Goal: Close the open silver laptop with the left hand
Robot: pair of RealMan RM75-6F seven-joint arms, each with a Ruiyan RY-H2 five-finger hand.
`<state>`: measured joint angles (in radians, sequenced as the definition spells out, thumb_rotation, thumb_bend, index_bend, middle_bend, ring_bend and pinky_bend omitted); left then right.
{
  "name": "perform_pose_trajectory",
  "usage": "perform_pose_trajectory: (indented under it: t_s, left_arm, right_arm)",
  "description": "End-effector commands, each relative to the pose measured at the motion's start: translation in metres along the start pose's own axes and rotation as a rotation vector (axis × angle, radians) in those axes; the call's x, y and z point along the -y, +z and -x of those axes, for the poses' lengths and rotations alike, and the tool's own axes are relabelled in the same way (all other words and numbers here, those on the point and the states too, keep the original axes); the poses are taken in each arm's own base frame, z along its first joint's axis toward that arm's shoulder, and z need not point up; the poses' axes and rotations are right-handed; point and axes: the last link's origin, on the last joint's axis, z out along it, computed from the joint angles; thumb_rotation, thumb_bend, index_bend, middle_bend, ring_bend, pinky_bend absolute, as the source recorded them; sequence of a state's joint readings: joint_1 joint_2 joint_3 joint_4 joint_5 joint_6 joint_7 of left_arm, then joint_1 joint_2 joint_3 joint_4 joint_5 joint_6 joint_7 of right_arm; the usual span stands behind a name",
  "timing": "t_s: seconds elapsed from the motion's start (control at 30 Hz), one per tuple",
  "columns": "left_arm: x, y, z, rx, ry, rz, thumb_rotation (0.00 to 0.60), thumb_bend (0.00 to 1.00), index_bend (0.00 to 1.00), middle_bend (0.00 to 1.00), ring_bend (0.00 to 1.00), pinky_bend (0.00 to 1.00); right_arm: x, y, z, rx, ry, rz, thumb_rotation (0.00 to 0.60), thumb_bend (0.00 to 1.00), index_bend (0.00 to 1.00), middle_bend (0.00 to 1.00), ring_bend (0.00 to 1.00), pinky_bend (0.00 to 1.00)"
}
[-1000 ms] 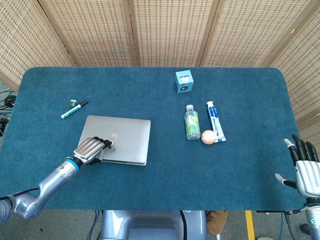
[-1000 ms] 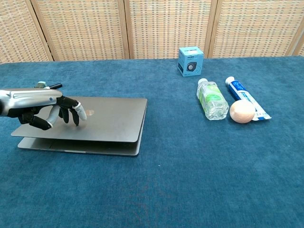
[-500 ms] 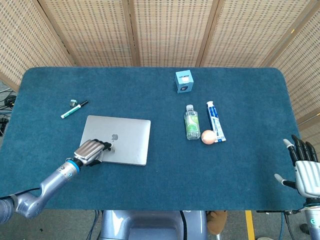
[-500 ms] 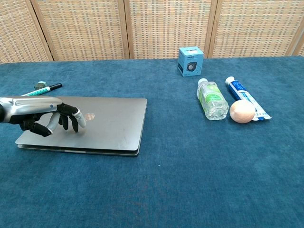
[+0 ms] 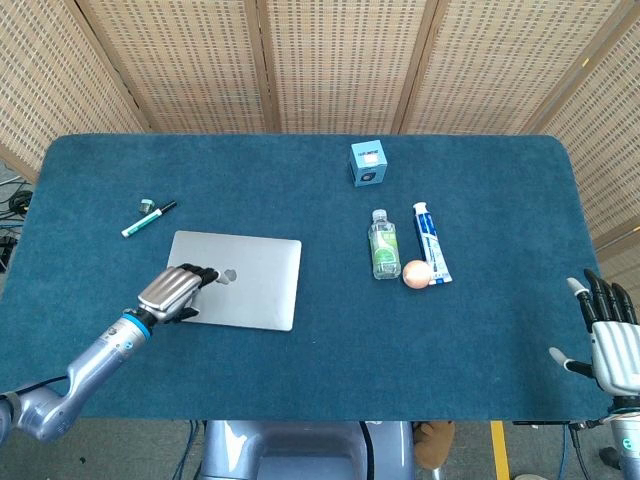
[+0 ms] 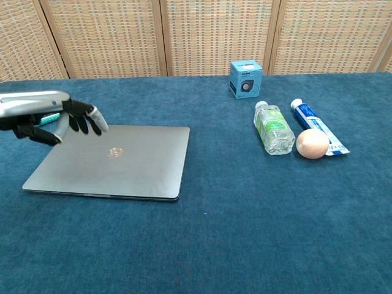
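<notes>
Lid of the flat silver metal laptop (image 5: 236,279) looks hard, smooth and slippery, so press flat near its front edge; your left hand (image 6: 64,118) hovers above, fingers loosely curled, holding nothing.

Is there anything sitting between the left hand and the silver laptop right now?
Nothing visible does. The left hand hovers directly above the near-left part of the silver laptop, whose lid lies flat.

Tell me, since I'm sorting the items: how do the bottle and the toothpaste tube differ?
The bottle is clear with a green label and a white cap; the tube is blue and white. The bottle is round and fatter; the tube is flat and slimmer. An egg-shaped ball lies against the tube, not on top of it. Both lie side by side on the table.
</notes>
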<state>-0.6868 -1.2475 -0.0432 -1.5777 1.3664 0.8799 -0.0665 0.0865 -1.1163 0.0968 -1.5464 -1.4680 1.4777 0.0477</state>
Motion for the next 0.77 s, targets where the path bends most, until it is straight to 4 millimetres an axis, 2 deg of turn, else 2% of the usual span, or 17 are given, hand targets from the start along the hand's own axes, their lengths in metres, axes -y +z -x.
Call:
perform_pose_trajectory:
  t_s: [0.03, 0.1, 0.13, 0.2, 0.27, 0.33, 0.57, 0.77]
  left_arm:
    - [0.015, -0.038, -0.046, -0.282, 0.039, -0.051, 0.6, 0.84, 0.22, 0.05, 0.02, 0.04]
    - [0.022, -0.056, -0.053, -0.362, 0.043, -0.107, 0.6, 0.48, 0.18, 0.0, 0.0, 0.0]
    - [0.026, -0.064, -0.056, -0.403, 0.042, -0.136, 0.6, 0.38, 0.17, 0.0, 0.0, 0.0]
    - [0.044, -0.098, -0.057, -0.496, 0.053, -0.261, 0.6, 0.17, 0.09, 0.0, 0.0, 0.0]
    - [0.051, -0.119, -0.05, -0.508, 0.051, -0.338, 0.6, 0.05, 0.02, 0.0, 0.0, 0.0]
    - [0.057, -0.135, -0.044, -0.503, 0.04, -0.397, 0.6, 0.0, 0.0, 0.0, 0.0, 0.0]
    - [0.07, -0.176, -0.014, -0.44, -0.013, -0.501, 0.6, 0.0, 0.0, 0.0, 0.0, 0.0]
    - [0.073, -0.182, -0.003, -0.435, -0.007, -0.498, 0.6, 0.0, 0.0, 0.0, 0.0, 0.0]
  right_arm:
    - [0.001, -0.001, 0.0, 0.0, 0.003, -0.004, 0.6, 0.0, 0.08, 0.0, 0.0, 0.0]
    - [0.002, -0.002, 0.0, -0.001, 0.004, -0.008, 0.6, 0.0, 0.08, 0.0, 0.0, 0.0]
    - [0.002, -0.002, 0.0, -0.001, 0.005, -0.01, 0.6, 0.0, 0.08, 0.0, 0.0, 0.0]
    - [0.004, -0.002, -0.001, 0.001, 0.008, -0.017, 0.6, 0.0, 0.08, 0.0, 0.0, 0.0]
    - [0.004, -0.002, -0.001, 0.002, 0.009, -0.021, 0.6, 0.0, 0.08, 0.0, 0.0, 0.0]
    - [0.005, -0.003, -0.001, 0.003, 0.011, -0.025, 0.6, 0.0, 0.08, 0.0, 0.0, 0.0]
    - [0.007, -0.005, -0.002, -0.009, 0.005, -0.039, 0.6, 0.0, 0.08, 0.0, 0.0, 0.0]
    - [0.009, -0.006, -0.003, -0.012, 0.003, -0.047, 0.6, 0.0, 0.08, 0.0, 0.0, 0.0]
